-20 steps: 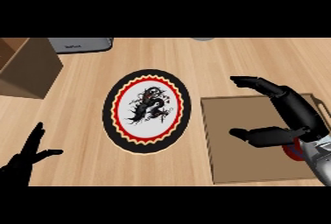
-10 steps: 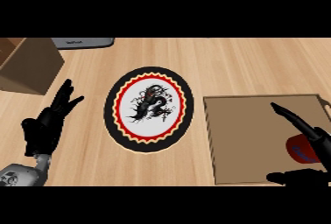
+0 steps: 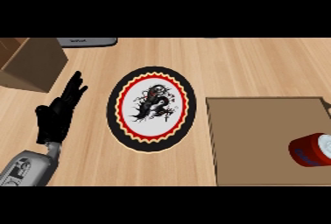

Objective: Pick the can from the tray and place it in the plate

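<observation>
The left hand (image 3: pixel 57 114) is matte black all over, fingers and thumb slim and tapering. Behind it runs a light grey forearm (image 3: pixel 24 169) (rounded casing, with darker markings on its shell).

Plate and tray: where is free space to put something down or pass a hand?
The plate is bare across its whole face. The tray is free on its left and middle; only the can sits at its right edge. Bare counter lies beyond both. It is tighter at left, between the left hand and the plate.
</observation>
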Tool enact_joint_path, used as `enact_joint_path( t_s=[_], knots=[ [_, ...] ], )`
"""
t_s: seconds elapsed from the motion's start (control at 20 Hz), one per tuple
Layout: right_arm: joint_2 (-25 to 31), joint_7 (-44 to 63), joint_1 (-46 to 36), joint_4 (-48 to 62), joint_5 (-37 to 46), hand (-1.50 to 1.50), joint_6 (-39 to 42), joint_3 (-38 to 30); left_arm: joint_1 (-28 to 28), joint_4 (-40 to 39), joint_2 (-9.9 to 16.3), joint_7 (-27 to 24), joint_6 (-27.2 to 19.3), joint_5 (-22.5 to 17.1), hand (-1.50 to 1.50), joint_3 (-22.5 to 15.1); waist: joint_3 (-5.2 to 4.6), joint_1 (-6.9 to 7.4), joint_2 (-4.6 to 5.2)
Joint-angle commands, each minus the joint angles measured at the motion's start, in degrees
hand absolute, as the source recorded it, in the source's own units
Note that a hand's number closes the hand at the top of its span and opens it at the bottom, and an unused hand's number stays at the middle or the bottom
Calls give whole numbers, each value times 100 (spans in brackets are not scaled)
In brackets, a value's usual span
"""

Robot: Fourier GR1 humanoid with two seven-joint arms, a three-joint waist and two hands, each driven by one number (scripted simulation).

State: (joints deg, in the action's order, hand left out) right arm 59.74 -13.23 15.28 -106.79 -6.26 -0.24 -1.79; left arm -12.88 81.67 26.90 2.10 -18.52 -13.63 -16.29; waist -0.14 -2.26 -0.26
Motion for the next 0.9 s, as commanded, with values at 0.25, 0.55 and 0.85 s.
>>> enact_joint_path(
  t_s=[0.25,0.55,0.85],
  knots=[
    [1175,1203,498,-142,121,-150,1209,-729,106,63,105,-54,409,-65,0,199,10,188,10],
    [913,1679,75,38,317,-150,1883,-561,-529,-347,-299,154,444,225,0,235,14,205,33],
    [374,1617,-418,440,890,-150,2383,-357,-512,-403,-553,175,443,571,0,317,15,226,36]
  ],
)
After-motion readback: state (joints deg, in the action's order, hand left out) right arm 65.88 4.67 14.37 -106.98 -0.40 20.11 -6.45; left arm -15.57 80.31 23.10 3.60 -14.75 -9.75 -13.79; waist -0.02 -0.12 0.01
